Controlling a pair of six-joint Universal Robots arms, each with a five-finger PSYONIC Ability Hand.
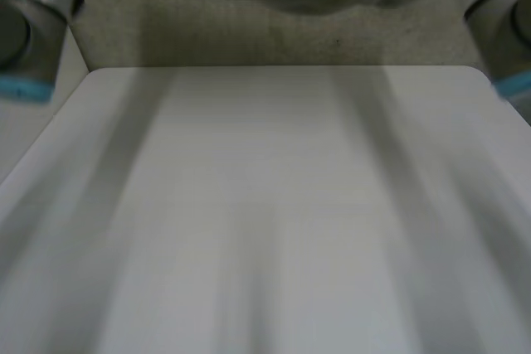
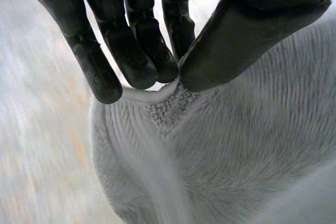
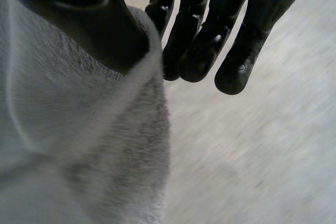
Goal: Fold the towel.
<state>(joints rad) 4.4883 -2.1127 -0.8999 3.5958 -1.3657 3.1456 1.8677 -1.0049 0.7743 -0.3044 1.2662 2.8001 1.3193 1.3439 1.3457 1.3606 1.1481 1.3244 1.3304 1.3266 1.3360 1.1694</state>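
The towel (image 2: 236, 145) is pale grey terry cloth with a ribbed weave and a looped-pile hem. The left hand (image 2: 247, 35) pinches its hemmed edge and the right hand (image 3: 94, 24) pinches another edge. The cloth hangs below both in soft folds.

White table (image 1: 274, 205) with rounded far corners is crossed by soft grey shadow bands. A speckled beige wall (image 1: 249, 35) is seen beyond the table's far edge.
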